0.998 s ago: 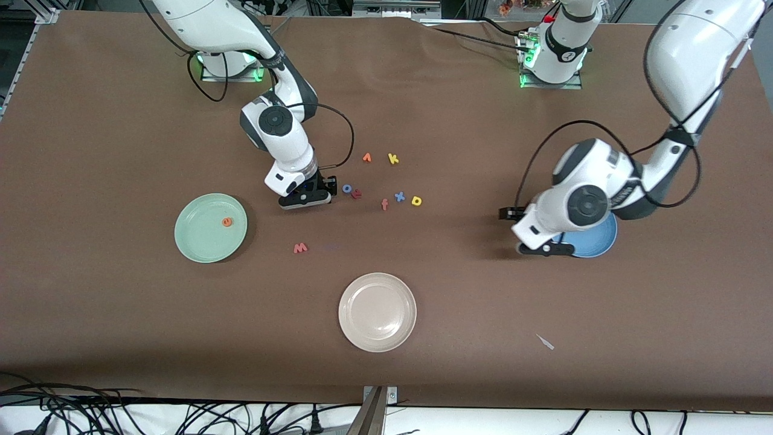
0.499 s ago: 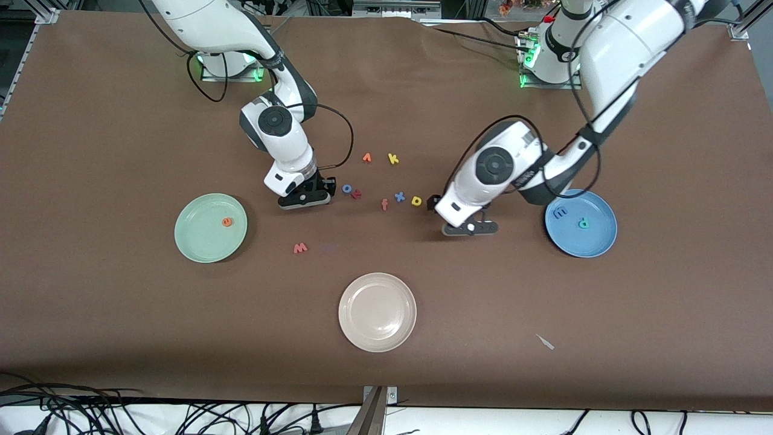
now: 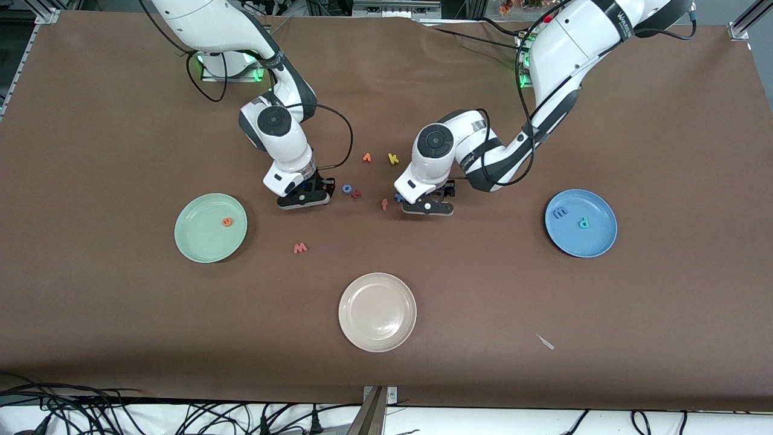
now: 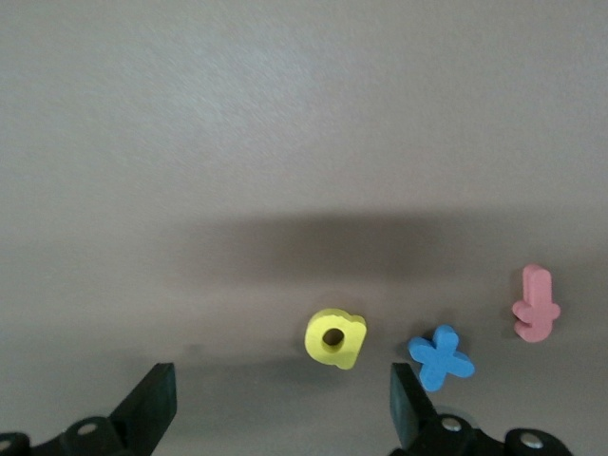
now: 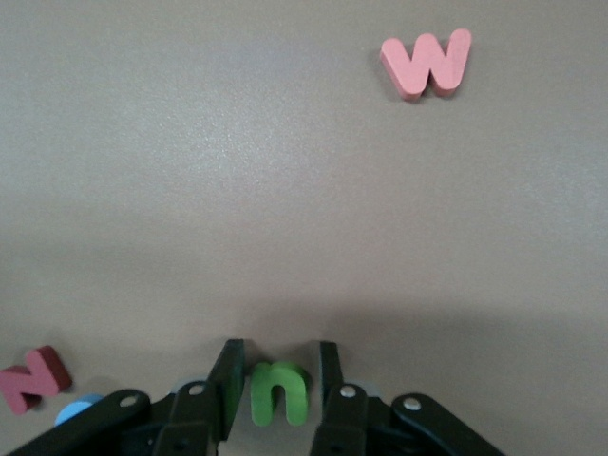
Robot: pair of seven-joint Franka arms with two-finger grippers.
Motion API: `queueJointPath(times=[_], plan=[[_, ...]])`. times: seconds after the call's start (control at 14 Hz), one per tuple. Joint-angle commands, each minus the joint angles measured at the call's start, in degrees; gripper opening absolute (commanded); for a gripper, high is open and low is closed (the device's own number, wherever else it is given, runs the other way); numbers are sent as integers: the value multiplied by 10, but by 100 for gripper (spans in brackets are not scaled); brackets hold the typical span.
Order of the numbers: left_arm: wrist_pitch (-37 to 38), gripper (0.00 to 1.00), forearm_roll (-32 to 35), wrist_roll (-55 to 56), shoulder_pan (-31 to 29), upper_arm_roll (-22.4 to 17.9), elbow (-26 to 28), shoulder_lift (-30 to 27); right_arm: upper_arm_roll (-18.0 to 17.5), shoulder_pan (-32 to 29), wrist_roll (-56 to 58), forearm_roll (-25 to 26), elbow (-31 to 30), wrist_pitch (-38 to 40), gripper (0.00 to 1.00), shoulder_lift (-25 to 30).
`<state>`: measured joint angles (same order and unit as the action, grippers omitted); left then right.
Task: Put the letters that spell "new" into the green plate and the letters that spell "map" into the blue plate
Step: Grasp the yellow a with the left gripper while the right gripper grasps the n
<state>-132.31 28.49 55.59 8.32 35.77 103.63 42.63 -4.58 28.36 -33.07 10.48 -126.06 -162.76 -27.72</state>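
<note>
The green plate (image 3: 199,241) holds the orange "e" (image 3: 226,222). On the blue plate (image 3: 595,238) lie the blue "m" (image 3: 561,212) and teal "p" (image 3: 583,223). My right gripper (image 3: 304,196) (image 5: 278,361) is down at the table, its fingers closed in on the sides of the green "n" (image 5: 277,391), which the front view hides. The salmon "w" (image 3: 300,248) (image 5: 427,62) lies nearer the front camera. My left gripper (image 3: 427,207) (image 4: 280,399) hangs open over the yellow "a" (image 4: 334,337), which lies between its wide fingers.
Loose letters lie between the grippers: blue "o" (image 3: 347,188), a red letter (image 3: 357,194), salmon "f" (image 3: 384,205) (image 4: 536,304), blue "x" (image 4: 441,357), orange "v" (image 3: 366,157), yellow "k" (image 3: 393,158). A beige plate (image 3: 377,312) sits nearer the front camera.
My left arm swung from the blue plate across to the letter cluster and now hangs over the yellow "a". My right gripper stayed in place and narrowed its fingers.
</note>
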Motion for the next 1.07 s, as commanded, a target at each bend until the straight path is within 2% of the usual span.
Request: queueJointPath(times=[0.0,0.21,0.36,0.5,0.57,0.78,1.0], plan=[[-13,91,16,9,19,-21,-13,11,3,6,-6,0,-9,-10,36,-3],[-13,82,12,13,43,-39,-19,15,3,6,-6,0,-9,-11,30,-3],[-13,81,13,35,53,-42,-29,21,3,6,-6,0,-9,-10,27,-3],[-13,73,13,39,57,-46,-32,21,3,6,-6,0,-9,-10,24,-3],[-13,68,13,39,62,-48,-32,22,3,6,-3,0,-9,-10,20,-1],[-13,47,12,39,64,-54,-33,22,11,5,6,1,-8,1,19,14],[-13,20,13,39,64,-55,-33,26,20,3,44,1,5,62,19,40]])
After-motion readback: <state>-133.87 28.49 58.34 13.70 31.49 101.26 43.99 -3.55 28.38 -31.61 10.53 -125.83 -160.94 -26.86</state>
